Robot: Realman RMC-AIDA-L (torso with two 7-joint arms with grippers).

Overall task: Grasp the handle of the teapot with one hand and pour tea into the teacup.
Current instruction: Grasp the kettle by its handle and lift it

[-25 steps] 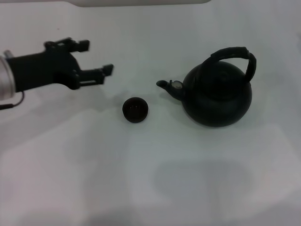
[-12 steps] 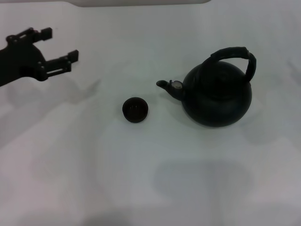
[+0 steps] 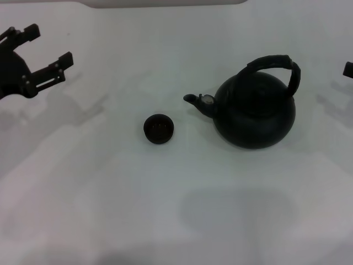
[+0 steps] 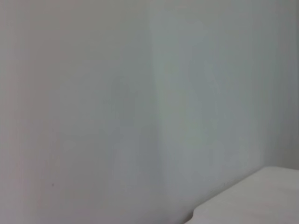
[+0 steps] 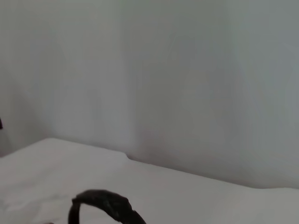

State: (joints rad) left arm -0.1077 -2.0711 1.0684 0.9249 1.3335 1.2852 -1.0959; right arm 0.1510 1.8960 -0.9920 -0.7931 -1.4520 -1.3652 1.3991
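The large round matte black teapot (image 3: 255, 110) stands upright on the white table (image 3: 165, 210), right of centre and towards the far edge. Its short spout (image 3: 194, 100), bearing a small silvery spot, points towards the table's left edge. The thick black arched handle (image 3: 276, 66), ribbed and wrapped, spans the top of the pot and is untouched; its upper part also shows in the right wrist view (image 5: 105, 205).

The tiny round dark brown-black handleless teacup (image 3: 159, 128) sits upright near the table's centre, near the spout on its left-edge side and slightly closer to the near edge, apart from the pot.

The left gripper (image 3: 45, 52) is at the table's far-left corner, well apart from the cup and the pot. Its two black fingers (image 3: 55, 69) are spread with a clear gap between them, holding nothing.

The right gripper (image 3: 348, 69) appears only as a small dark fragment at the table's right edge, level with the handle and clear of it. Its fingers are partly open.

The left wrist view shows only a pale wall and a table corner.
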